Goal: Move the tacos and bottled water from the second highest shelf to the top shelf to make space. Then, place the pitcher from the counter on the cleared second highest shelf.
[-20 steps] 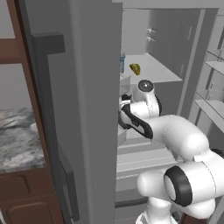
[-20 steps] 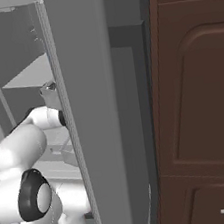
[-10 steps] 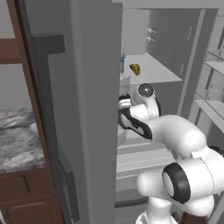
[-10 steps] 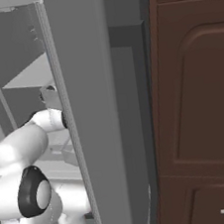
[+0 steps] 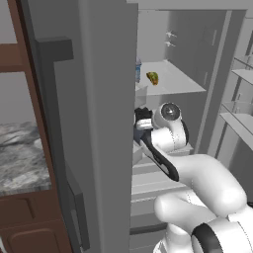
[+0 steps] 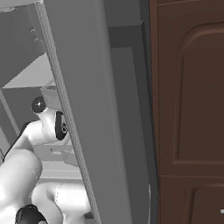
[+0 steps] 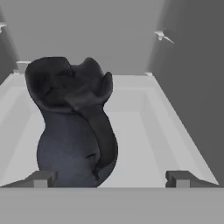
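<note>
Arm drawn back | pitcher [image 7: 72, 144] upright, handle toward open gripper [image 7: 113, 178]

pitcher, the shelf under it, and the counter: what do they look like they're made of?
Pitcher: dark blue-grey, matte, soft mottled shading; probably glazed ceramic or stoneware, though plastic is possible.
Shelf under it: pale grey, smooth, opaque, with raised edges; looks like moulded plastic.
Counter: grey-and-white veining, looks like marble or similar stone, with a dull polish.
All rendered, so these are looks only.

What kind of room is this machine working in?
Most likely a kitchen: an open fridge with a taco and water bottle on its top shelf, a marbled counter, and dark wooden cabinets.
</note>
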### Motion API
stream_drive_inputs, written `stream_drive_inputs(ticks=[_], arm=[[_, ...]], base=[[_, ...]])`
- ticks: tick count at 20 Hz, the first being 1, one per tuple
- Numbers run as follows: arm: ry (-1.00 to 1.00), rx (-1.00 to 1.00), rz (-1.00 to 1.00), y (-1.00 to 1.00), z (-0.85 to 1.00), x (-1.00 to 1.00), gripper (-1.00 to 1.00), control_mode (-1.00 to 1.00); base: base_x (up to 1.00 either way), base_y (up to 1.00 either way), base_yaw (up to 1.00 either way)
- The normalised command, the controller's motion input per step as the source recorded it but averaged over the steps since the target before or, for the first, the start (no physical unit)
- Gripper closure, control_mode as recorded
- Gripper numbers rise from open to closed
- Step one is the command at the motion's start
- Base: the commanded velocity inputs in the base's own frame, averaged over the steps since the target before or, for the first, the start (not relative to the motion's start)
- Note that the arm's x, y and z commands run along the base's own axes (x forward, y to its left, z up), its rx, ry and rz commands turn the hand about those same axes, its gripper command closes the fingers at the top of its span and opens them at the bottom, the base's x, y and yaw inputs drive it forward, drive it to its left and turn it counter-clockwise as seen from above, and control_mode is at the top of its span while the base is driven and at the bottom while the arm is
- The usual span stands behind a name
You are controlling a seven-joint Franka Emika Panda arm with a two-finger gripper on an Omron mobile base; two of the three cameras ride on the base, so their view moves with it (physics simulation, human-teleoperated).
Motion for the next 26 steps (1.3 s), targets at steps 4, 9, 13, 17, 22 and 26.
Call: stream_drive_inputs(ticks=[4,9,13,17,22,26], arm=[[-0.03,0.0,0.0,0.06,0.36,-0.54,-1.0,-1.0],[-0.11,0.0,0.0,0.09,0.53,-0.83,-1.0,-1.0],[-0.12,0.03,0.0,0.0,0.6,-1.0,-1.0,-1.0],[-0.12,0.13,0.0,0.0,0.59,-1.0,-1.0,-1.0],[-0.1,0.17,0.0,0.0,0.68,-0.97,-1.0,-1.0],[-0.05,0.16,0.0,0.0,0.67,-0.85,-1.0,-1.0]], base=[[0.0,0.0,0.0],[0.0,0.0,0.0],[0.0,0.0,0.0],[0.0,0.0,0.0],[0.0,0.0,0.0],[0.0,0.0,0.0]])
